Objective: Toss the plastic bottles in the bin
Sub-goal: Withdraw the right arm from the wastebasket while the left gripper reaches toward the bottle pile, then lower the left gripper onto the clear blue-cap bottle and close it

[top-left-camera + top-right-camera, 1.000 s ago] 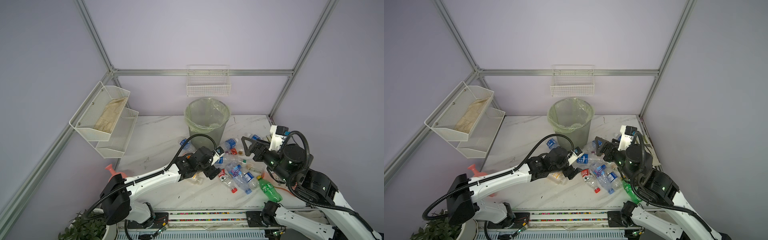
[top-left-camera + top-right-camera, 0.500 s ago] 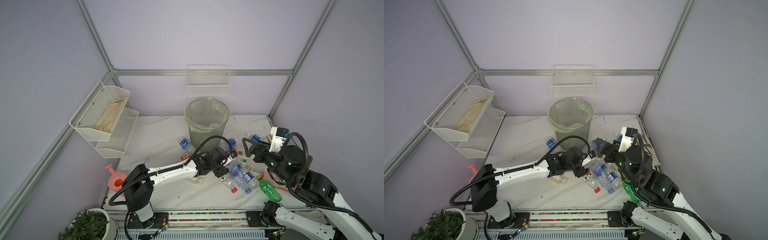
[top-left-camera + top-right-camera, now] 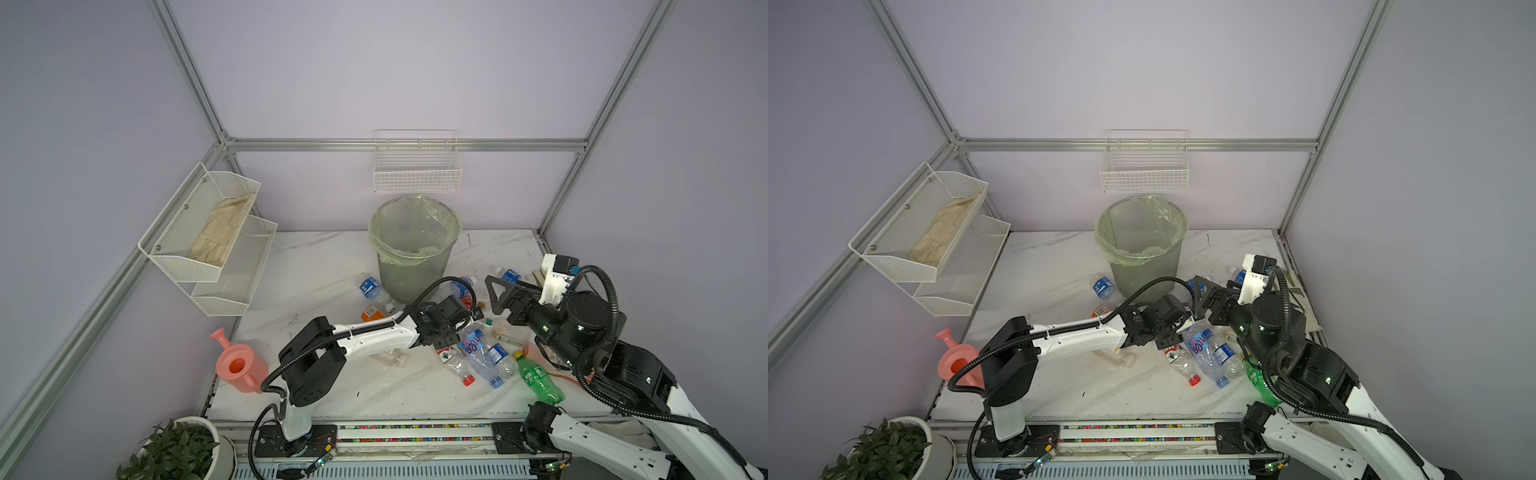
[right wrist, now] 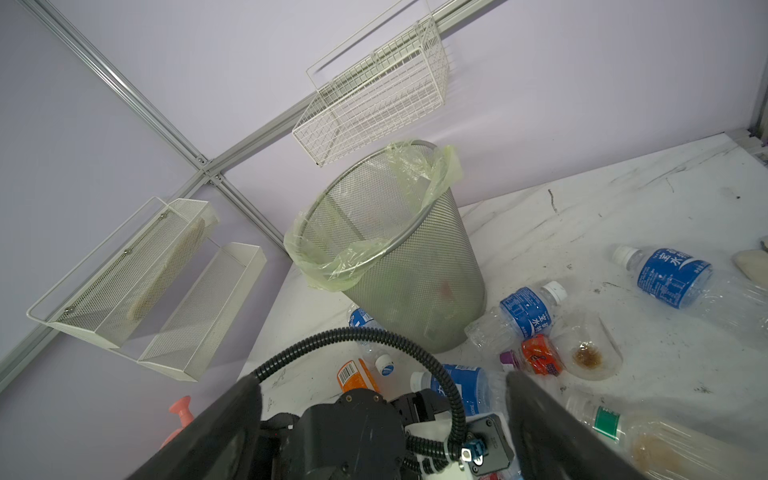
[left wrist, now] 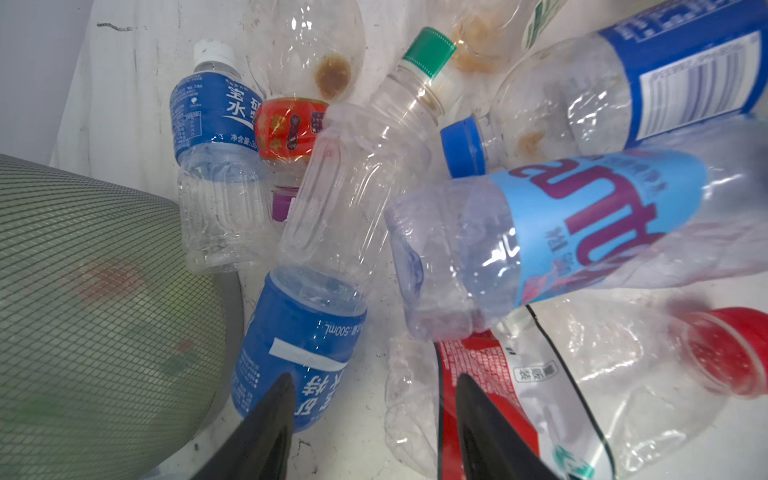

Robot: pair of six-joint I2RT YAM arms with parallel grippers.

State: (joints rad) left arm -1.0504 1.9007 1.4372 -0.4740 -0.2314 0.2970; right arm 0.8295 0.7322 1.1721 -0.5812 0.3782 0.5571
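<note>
Several plastic bottles point(image 3: 478, 353) lie heaped on the marble table right of the bin point(image 3: 415, 266), which is grey mesh with a pale green liner. A green bottle point(image 3: 538, 380) lies nearest the front. My left gripper point(image 3: 459, 328) is low in the heap by the bin's foot point(image 5: 83, 291). In the left wrist view its jaws point(image 5: 374, 380) stand narrowly apart. One fingertip lies over a blue-labelled bottle point(image 5: 299, 340), the other over a crushed red-labelled bottle point(image 5: 498, 374); bare table shows between them. My right gripper point(image 3: 505, 297) hangs wide open above the left wrist.
A blue-labelled bottle point(image 3: 371, 287) and an orange-labelled one point(image 3: 371, 312) lie left of the bin. A pink watering can point(image 3: 239, 365) stands at the front left. A white two-tier rack point(image 3: 208, 241) hangs on the left wall and a wire basket point(image 3: 417, 166) above the bin.
My left arm has stretched rightward into the heap beside the bin and its jaws have narrowed. The right arm has barely moved.
</note>
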